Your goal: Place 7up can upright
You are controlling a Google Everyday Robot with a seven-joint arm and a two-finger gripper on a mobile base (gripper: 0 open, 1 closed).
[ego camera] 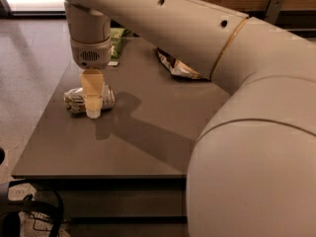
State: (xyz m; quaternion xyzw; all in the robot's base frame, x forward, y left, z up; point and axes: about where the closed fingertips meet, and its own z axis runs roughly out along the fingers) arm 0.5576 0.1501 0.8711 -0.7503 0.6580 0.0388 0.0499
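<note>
The 7up can [73,100] lies on its side near the left edge of the dark table [148,147]; it is silver-white and dented. My gripper [92,108] hangs straight down from the wrist [90,53] and is down at the can's middle, in front of it from this view. It covers the can's centre, so only the can's two ends show. The gripper's tip reaches about the height of the can's top.
A green chip bag [117,39] lies at the table's far left, behind the wrist. A dark snack bag [177,67] lies at the far middle. My large arm [237,132] fills the right side. The floor [29,58] is to the left.
</note>
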